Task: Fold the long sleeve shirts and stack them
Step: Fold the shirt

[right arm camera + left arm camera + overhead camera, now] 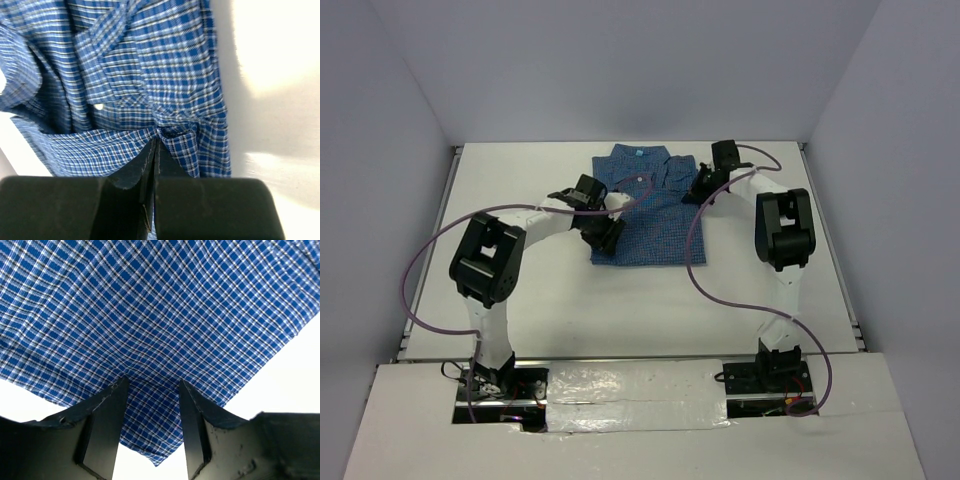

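Note:
The long sleeve shirt (pixel 655 215), blue and finely checked, lies folded into a rough rectangle at the back middle of the white table, collar (pixel 638 155) towards the far wall. My left gripper (pixel 607 235) is at its near left corner. In the left wrist view this gripper (pixel 152 385) stands open, a pointed corner of the shirt (pixel 160 315) lying between the two fingers (pixel 107 420). My right gripper (pixel 702 187) is at the shirt's far right edge. Its jaws (pixel 155 141) are shut, and the shirt (pixel 165 75) puckers into their tips beside a white button (pixel 98 106).
The white table (pixel 620 310) is boxed in by grey walls on the left, right and back. A raised rail (pixel 842 270) runs along its right edge. Purple cables (pixel 420 270) loop out from both arms over the table.

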Controlling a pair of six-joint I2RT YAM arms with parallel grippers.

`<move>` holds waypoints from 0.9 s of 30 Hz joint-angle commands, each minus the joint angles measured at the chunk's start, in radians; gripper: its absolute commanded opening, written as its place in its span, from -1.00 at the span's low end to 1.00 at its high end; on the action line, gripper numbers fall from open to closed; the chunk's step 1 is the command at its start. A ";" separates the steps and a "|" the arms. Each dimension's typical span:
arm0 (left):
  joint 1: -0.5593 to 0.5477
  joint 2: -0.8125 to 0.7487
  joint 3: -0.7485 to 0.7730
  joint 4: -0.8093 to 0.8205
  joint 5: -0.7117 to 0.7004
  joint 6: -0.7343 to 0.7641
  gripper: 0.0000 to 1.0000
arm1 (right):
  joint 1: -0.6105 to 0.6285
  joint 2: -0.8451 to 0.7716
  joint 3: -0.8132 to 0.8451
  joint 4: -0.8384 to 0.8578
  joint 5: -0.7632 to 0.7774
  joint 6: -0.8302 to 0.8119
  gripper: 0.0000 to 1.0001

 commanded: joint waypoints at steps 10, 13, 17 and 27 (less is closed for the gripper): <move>0.009 -0.061 0.232 -0.194 0.147 0.348 0.47 | -0.003 -0.105 0.140 -0.060 -0.032 -0.169 -0.63; 0.000 -0.087 0.312 -0.315 0.231 0.533 0.48 | -0.005 -0.196 0.165 -0.094 0.002 -0.235 -0.43; -0.021 -0.125 0.245 -0.428 0.118 0.793 0.40 | -0.005 -0.315 0.066 -0.219 0.025 -0.258 -0.33; -0.094 -0.242 -0.136 -0.158 -0.169 0.987 0.46 | -0.005 -0.561 -0.525 -0.143 -0.084 -0.172 -0.08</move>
